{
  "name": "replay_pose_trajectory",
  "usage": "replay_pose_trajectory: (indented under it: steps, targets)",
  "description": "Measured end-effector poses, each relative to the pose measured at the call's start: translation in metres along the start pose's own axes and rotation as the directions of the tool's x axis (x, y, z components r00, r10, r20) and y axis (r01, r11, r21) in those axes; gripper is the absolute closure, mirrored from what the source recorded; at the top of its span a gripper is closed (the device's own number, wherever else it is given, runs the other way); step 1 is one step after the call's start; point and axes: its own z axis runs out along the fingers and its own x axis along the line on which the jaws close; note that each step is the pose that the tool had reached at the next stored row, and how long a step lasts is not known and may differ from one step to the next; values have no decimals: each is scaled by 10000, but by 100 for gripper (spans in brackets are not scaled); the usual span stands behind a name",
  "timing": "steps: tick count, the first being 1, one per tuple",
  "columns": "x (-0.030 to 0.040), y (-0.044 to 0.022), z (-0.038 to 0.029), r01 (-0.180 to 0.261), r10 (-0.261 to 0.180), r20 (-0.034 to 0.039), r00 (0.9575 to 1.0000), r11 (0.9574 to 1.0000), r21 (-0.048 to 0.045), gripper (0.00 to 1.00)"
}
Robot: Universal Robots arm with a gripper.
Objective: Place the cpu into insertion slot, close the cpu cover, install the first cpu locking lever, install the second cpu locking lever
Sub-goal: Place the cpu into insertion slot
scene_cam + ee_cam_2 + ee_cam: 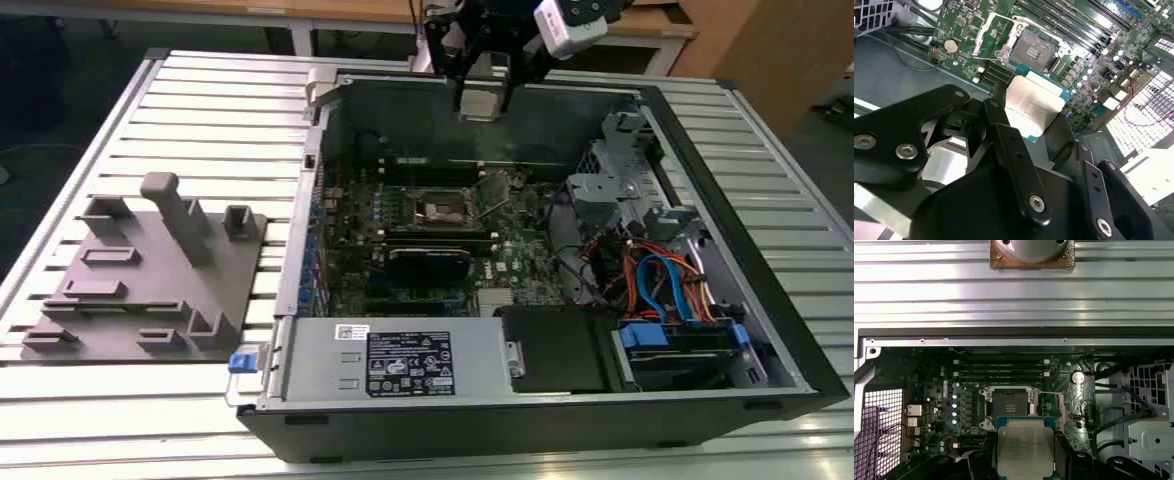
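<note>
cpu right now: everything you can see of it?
The cpu is a flat square chip: a dull silver-grey metal lid with rounded corners and faint print, on a thin green base that shows as a border. The gripper is shut on it, black fingers pressing opposite edges. It hangs inside the computer case, over the green board, short of the insertion slot, whose contacts lie uncovered. Nothing else touches it.

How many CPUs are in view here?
1. The cpu is clamped in the gripper above the case, not yet in the bare insertion slot. Parts of the case are hidden.
</note>
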Motion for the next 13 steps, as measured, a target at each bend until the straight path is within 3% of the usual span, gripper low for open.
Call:
replay_pose_trajectory:
  steps: [13]
  targets:
    - [0, 0, 0, -1, 1, 0, 10000, 10000, -1, 46]
